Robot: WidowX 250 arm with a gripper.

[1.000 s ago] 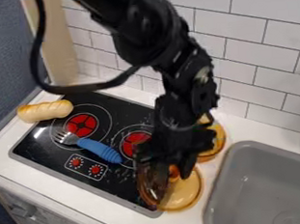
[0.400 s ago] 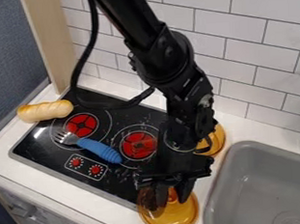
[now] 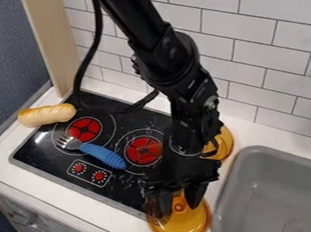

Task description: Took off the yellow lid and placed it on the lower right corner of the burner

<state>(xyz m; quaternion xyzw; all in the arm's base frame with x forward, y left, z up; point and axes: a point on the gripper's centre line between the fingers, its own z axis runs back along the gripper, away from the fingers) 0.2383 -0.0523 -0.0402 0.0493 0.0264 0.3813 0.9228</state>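
The gripper (image 3: 179, 208) sat spread around the knob (image 3: 179, 200), the yellow lid (image 3: 181, 229) off and down by the burner's (image 3: 45, 151) lower right corner; only backing away seemed left!

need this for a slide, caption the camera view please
End effector over the yellow lid at the stove's near right corner, fork and bread farther left
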